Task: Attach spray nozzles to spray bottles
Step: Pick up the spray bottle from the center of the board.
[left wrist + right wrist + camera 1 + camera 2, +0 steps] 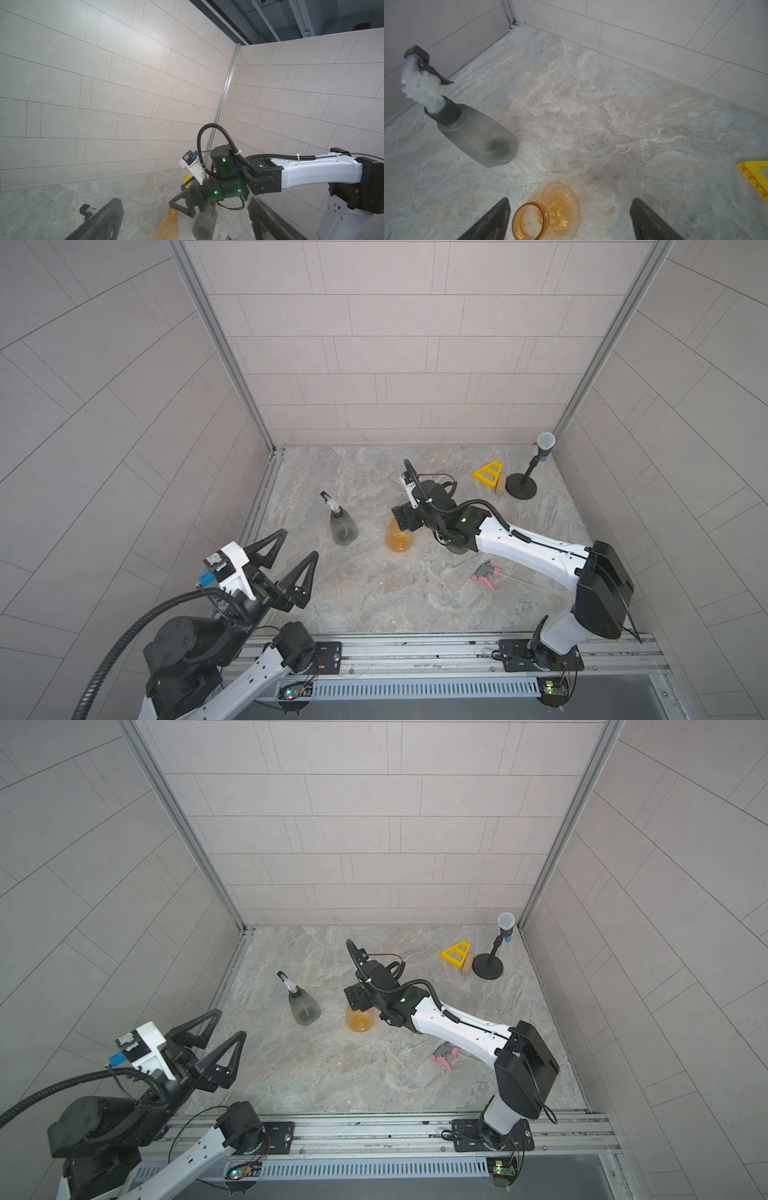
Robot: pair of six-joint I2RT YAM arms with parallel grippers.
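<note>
Left jaws spread, right jaws spread around amber bottle (558, 205), marbled tabletop (374, 593), tiled walls (395, 344).

Light was soft and even in both top views, coming from above. I saw only faint shadows under the grey bottle (343, 526) and the stand (521, 486). Tile lines on the walls (104, 406) bowed near the frame edges, the usual wide-lens distortion. In the left wrist view the near jaws were dark, out-of-focus shapes. In the right wrist view the nozzle (423, 83) was blown out and smeared, the amber bottle (548, 212) fairly sharp, and the desk (612, 124) pale.
</note>
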